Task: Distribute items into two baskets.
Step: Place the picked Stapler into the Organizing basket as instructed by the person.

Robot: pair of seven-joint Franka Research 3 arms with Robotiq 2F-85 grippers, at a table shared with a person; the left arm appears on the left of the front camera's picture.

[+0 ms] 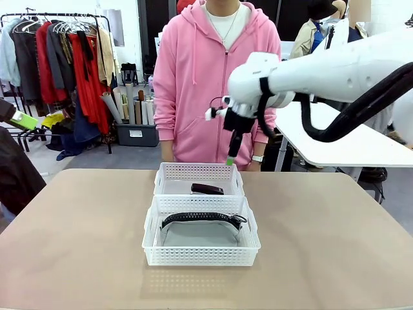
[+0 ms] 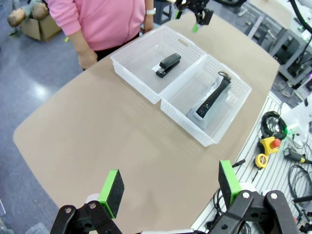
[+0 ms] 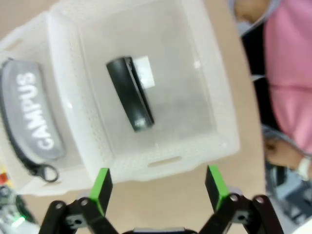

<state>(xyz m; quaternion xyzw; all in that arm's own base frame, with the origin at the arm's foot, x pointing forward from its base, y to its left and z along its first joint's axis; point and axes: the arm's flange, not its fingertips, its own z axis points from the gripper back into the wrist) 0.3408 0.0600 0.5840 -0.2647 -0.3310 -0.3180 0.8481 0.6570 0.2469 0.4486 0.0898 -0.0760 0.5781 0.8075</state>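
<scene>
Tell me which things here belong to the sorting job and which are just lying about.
Job:
- stapler, lying in the far basket
- grey pouch, lying in the near basket
- right pincer, open above the far basket
- left pincer, open, well back from the baskets

Lying about:
- tape measure
- yellow stop button
- cables

Tan table [image 1: 77,245] bears two touching baskets [image 1: 201,248].

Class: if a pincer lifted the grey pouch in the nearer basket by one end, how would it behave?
The grey pouch looks like soft fabric, so it would probably sag. Its ridged zip is sewn along the edge, and only the pull ring may swing. It lies flat, so rolling is unlikely.
</scene>
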